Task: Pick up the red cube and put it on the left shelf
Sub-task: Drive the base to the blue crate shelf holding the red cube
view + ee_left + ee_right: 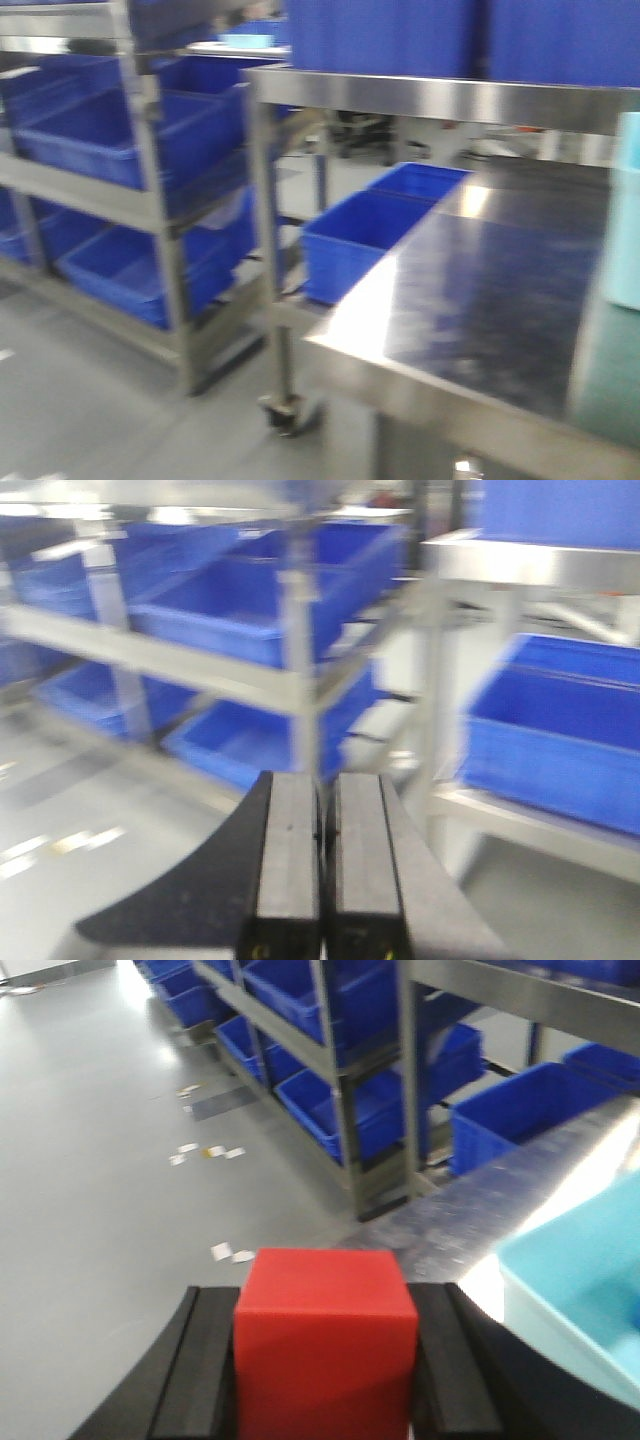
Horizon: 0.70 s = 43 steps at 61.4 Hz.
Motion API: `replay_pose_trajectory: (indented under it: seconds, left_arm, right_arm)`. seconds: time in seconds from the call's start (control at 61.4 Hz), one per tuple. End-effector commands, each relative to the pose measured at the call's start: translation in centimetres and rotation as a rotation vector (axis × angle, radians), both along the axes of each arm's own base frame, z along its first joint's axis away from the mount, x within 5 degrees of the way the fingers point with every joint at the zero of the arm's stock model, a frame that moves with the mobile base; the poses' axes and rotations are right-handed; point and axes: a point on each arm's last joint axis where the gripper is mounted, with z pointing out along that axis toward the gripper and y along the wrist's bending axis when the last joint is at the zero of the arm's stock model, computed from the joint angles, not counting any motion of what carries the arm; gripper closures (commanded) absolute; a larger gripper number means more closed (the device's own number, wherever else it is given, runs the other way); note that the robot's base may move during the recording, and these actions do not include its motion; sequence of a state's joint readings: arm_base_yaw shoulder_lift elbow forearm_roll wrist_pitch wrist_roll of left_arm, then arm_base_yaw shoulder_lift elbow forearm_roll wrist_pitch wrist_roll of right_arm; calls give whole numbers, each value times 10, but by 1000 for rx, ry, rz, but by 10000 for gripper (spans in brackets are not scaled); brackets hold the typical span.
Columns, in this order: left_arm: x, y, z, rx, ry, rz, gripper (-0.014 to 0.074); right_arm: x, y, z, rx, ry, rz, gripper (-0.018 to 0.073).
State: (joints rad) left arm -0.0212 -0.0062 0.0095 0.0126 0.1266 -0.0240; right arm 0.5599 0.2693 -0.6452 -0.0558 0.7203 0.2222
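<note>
The red cube [325,1345] fills the bottom of the right wrist view, clamped between the two black fingers [205,1360] of my right gripper [325,1305], which is shut on it above the grey floor and the steel table's edge. My left gripper [322,815] is shut with nothing between its pads, pointing at the shelving. The left shelf [90,195] is a steel rack loaded with blue bins at the left of the front view, and the same left shelf [210,670] stands ahead of the left gripper. Neither gripper appears in the front view.
A steel table [500,300] on castors fills the right of the front view, with blue bins [360,245] behind its left edge. A light teal tray [590,1285] sits on that table. An upper steel shelf [440,95] carries large blue crates. Grey floor [90,400] lies between rack and table.
</note>
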Motion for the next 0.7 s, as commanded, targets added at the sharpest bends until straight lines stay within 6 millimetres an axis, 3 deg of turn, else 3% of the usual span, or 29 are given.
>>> replay_pose_trajectory:
  seconds: [0.0, 0.684]
  left_arm:
    - [0, 0, 1, -9, -79, -3, 495]
    - [0, 0, 1, -9, -79, -3, 495]
  right_arm:
    - [1, 0, 15, 33, -97, -2, 354]
    - [1, 0, 15, 33, -97, -2, 354]
